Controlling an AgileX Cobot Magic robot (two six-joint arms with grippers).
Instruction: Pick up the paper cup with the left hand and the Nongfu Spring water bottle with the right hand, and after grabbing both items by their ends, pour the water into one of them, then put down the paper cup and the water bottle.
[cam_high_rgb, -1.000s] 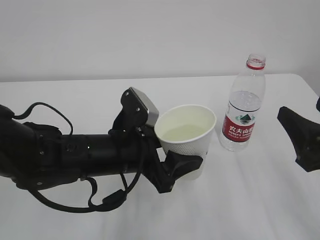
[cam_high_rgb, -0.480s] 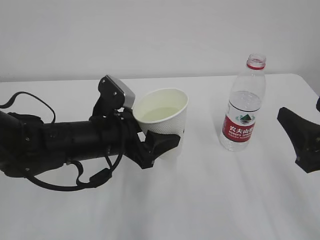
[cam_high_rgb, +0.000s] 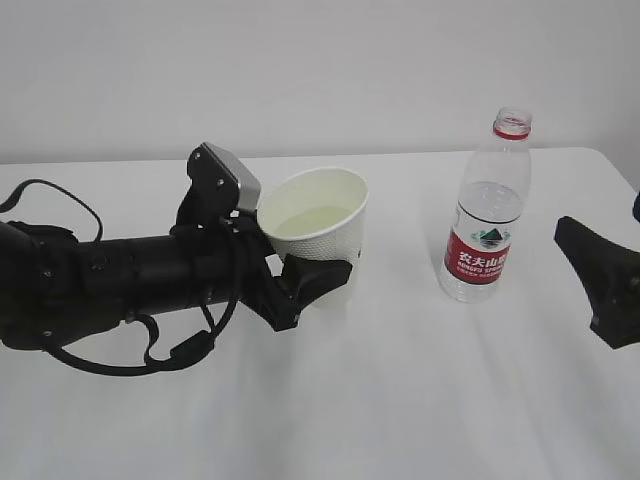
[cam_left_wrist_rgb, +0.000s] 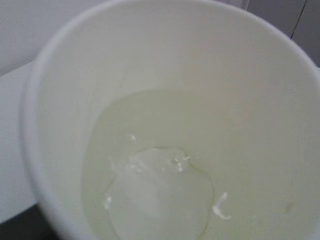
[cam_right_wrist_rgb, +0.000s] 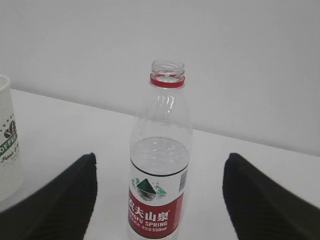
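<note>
While the left hand (cam_high_rgb: 305, 285) grips the water-filled paper cup (cam_high_rgb: 315, 240) above the table (cam_high_rgb: 420, 400), any tilt could spill it; the right hand (cam_right_wrist_rgb: 160, 200), spread wide, faces the upright Nongfu Spring water bottle (cam_high_rgb: 490, 215).

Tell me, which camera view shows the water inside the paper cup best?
The left wrist view: it looks straight into the paper cup at the water. The exterior view shows only its surface; the right wrist view shows none.

Water bottle (cam_right_wrist_rgb: 159, 170) label "农夫山泉", "NONGFU SPRING", "550ml", paper cup (cam_right_wrist_rgb: 7, 145) partial lettering "OFFE"
</note>
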